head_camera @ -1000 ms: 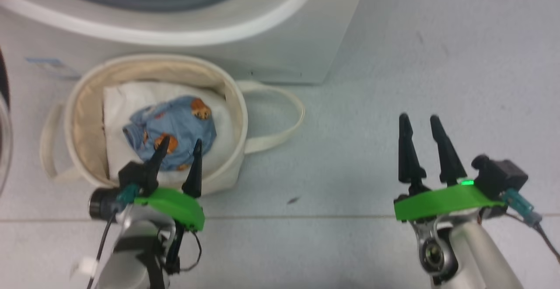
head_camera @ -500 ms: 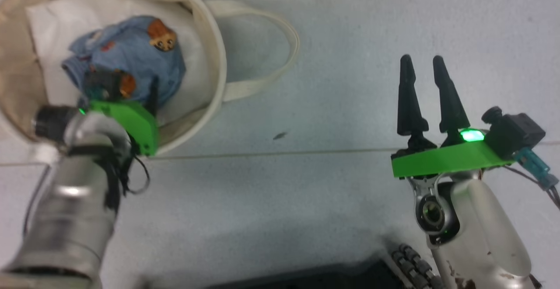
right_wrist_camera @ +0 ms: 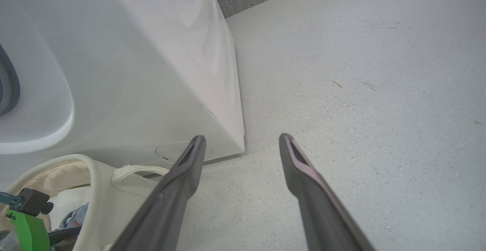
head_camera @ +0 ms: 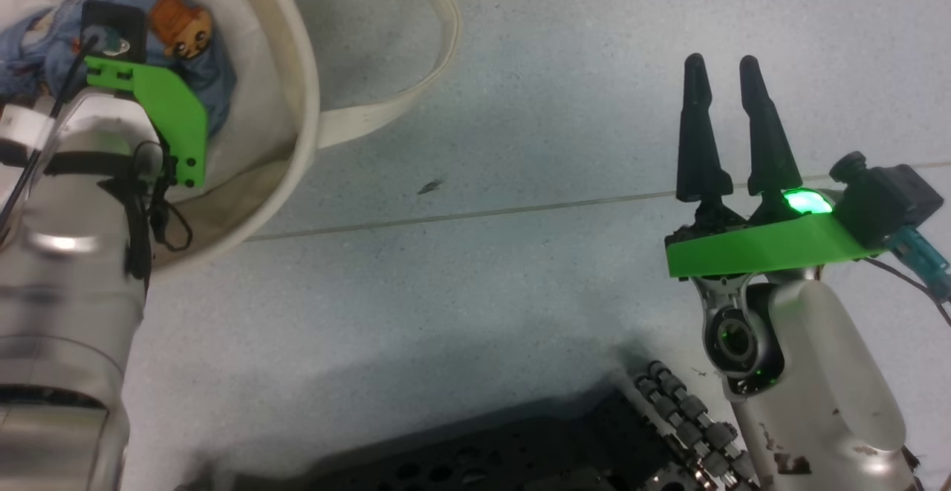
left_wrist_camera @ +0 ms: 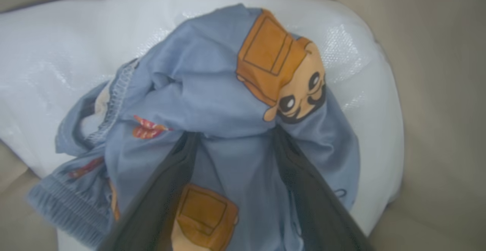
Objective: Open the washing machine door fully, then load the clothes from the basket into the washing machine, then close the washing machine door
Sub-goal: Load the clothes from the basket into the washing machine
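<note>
Where the head view looks down, the left arm (head_camera: 74, 268) reaches into the basket (head_camera: 301, 116) over the light-blue bear garment (head_camera: 178, 27); the right claw (head_camera: 722, 67) hangs released above the floor (head_camera: 483, 290); in the left wrist view the left claw (left_wrist_camera: 233, 139), released, has its spread fingers (left_wrist_camera: 167, 182) touching that garment, which lies on a white pad (left_wrist_camera: 57, 53); the right wrist view has the washing machine (right_wrist_camera: 133, 72) just behind the basket.

The garment (left_wrist_camera: 212, 103) is light blue, printed with orange-brown bear faces and small red marks; the pad (left_wrist_camera: 45, 61) is plain white; the basket (head_camera: 308, 105) cream canvas. The washing machine (right_wrist_camera: 152, 72) is white, the floor (head_camera: 520, 105) pale grey and speckled. The right gripper (head_camera: 722, 64) shows black fingers (head_camera: 698, 142), a green bracket (head_camera: 758, 249).
</note>
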